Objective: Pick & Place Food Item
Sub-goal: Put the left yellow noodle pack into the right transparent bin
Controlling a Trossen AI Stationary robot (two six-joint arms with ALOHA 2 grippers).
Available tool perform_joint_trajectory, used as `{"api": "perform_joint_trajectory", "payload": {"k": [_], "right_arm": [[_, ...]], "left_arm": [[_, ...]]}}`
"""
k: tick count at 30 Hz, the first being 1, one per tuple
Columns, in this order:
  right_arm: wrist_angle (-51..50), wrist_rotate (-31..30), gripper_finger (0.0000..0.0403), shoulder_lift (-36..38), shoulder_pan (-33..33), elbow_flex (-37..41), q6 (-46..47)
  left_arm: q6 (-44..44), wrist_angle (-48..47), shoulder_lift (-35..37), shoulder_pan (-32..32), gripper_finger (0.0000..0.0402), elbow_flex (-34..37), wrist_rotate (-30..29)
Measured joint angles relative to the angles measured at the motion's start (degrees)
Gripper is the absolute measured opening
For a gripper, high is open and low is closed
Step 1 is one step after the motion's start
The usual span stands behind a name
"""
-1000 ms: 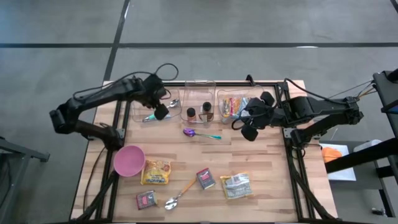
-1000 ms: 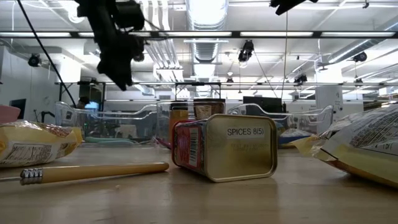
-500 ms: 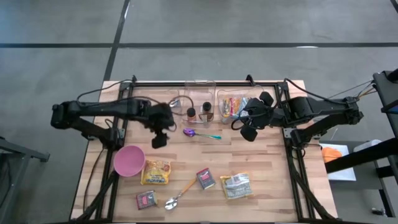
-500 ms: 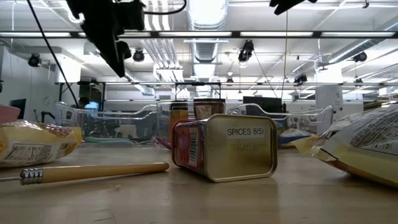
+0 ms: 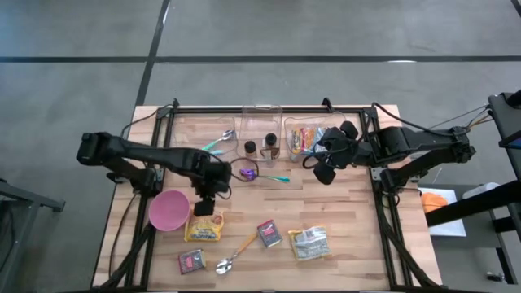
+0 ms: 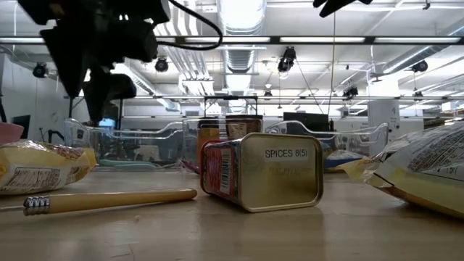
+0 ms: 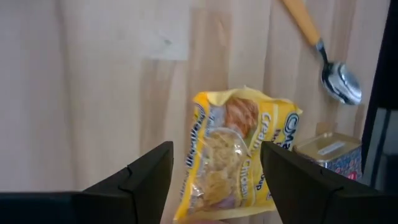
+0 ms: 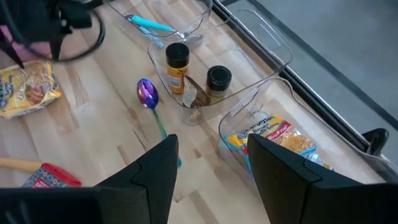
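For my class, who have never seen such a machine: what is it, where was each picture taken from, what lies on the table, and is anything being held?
It is a robot with two dark jointed arms, each ending in a two-finger gripper. One picture looks straight down, one looks level across the table top, and two come from cameras on the wrists.

On the light wooden table lie a yellow snack packet, a pink bowl, a wooden-handled spoon, a red spice tin and clear plastic bins.

The left gripper hangs open above the yellow packet. The right gripper waits open near the bins. Neither holds anything.
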State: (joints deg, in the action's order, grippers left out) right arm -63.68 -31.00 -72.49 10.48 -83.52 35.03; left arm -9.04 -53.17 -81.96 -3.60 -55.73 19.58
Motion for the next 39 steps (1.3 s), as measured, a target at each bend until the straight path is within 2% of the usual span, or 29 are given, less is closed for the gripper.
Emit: {"api": "perform_joint_trajectory", "payload": {"k": [8,15,29,33,39], "right_arm": [[-0.35,0.04,0.0189,0.02,0.02,0.11,1.0],[-0.39,0.08,0.0189,0.02,0.02,0.17,1.0],[-0.44,1.09,0.0189,0.02,0.02,0.17,1.0],[-0.44,1.09,0.0189,0.02,0.0,0.17,1.0],[-0.47,1.09,0.0189,0.02,0.0,0.17,0.97]], "left_arm": [[0.05,9.48,-2.66,-5.17,0.0248,3.6,-0.41],[0.06,13.26,-4.81,-5.46,0.0248,5.88,-3.46],[1.93,18.67,-11.48,-5.46,0.0244,7.35,0.47],[3.08,19.43,-13.26,-5.46,0.0209,7.35,2.31],[3.24,19.37,-13.77,-5.42,0.0111,7.33,2.79]]}}
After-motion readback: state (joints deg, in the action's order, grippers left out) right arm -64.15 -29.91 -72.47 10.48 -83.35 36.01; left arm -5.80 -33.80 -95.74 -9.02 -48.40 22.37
